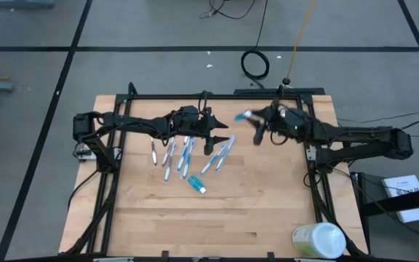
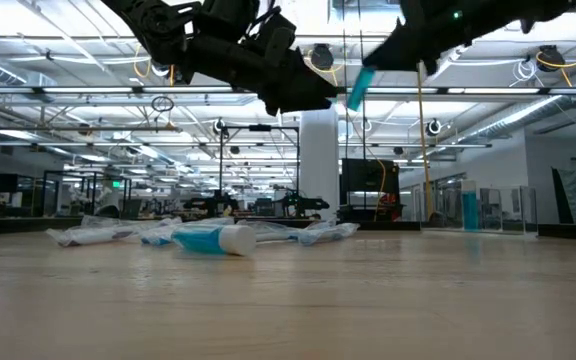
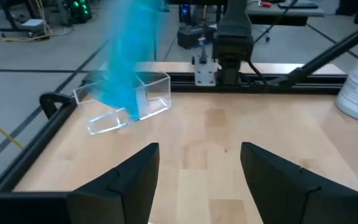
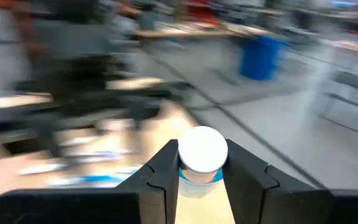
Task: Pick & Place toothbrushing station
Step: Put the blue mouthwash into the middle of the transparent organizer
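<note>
White-capped teal tube (image 4: 202, 152) clamped in right tool (image 1: 257, 127), raised over far desk (image 1: 268, 211); clear holder standing upright (left tool (image 1: 211, 142) apart, empty) nearby.

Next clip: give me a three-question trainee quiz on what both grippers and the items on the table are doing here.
1. True or false: the right gripper holds a teal-and-white tube.
2. Are the left gripper jaws open or shut?
3. Where is the clear holder? A) upright beside the toothbrushes; B) upright near the table edge; C) in the left gripper.

Key: 1 true; 2 open, nothing between them; 3 B.
</note>
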### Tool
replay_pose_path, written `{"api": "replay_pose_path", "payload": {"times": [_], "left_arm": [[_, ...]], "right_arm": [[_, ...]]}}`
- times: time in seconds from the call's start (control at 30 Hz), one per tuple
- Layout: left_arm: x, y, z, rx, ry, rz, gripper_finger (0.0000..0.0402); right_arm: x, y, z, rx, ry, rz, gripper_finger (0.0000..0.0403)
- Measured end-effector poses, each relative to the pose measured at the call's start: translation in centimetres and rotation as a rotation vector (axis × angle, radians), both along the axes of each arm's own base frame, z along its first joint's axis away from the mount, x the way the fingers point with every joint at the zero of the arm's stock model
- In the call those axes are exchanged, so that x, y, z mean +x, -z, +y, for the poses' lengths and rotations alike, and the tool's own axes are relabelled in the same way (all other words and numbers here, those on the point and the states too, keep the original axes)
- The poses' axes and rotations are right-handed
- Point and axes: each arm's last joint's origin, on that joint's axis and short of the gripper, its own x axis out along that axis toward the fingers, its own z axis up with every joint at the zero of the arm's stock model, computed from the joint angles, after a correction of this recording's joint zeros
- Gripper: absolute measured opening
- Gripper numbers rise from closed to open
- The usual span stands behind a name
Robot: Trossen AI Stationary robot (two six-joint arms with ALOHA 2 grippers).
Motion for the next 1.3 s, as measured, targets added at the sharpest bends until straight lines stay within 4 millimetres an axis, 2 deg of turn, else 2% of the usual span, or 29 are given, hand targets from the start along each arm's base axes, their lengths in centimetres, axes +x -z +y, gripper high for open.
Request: {"api": "replay_pose_path", "payload": {"times": [0.13,0.23,0.37,0.47,0.67,0.9,1.07,1.3], "left_arm": [[0.0,0.0,0.1,0.007,-0.017,-0.001,0.0232],[0.0,0.0,0.1,0.007,-0.018,0.003,0.0232],[0.0,0.0,0.1,0.007,-0.019,0.004,0.0232],[0.0,0.1,0.1,0.006,-0.02,0.006,0.0232],[-0.1,0.4,0.1,-0.001,-0.018,0.04,0.0232],[-0.2,0.5,0.1,0.005,-0.016,0.054,0.0232],[-0.2,0.6,0.1,0.003,-0.017,0.066,0.0232],[-0.2,0.7,0.1,0.0,-0.017,0.075,0.0232]], "right_arm": [[-1.8,-0.8,-1.6,0.032,0.271,0.125,0.0089],[-3.3,-0.4,-3.1,0.077,0.502,0.191,0.0089],[-4.4,0.5,-5.0,0.149,0.634,0.172,0.0089],[-4.8,2.0,-6.0,0.189,0.707,0.198,0.0089],[-5.4,4.0,-6.6,0.245,0.746,0.222,0.0089],[-5.8,4.1,-6.2,0.301,0.667,0.213,0.0089],[-7.1,4.0,-5.7,0.33,0.771,0.205,0.0089],[-7.1,5.3,-5.7,0.332,0.803,0.179,0.0089]]}}
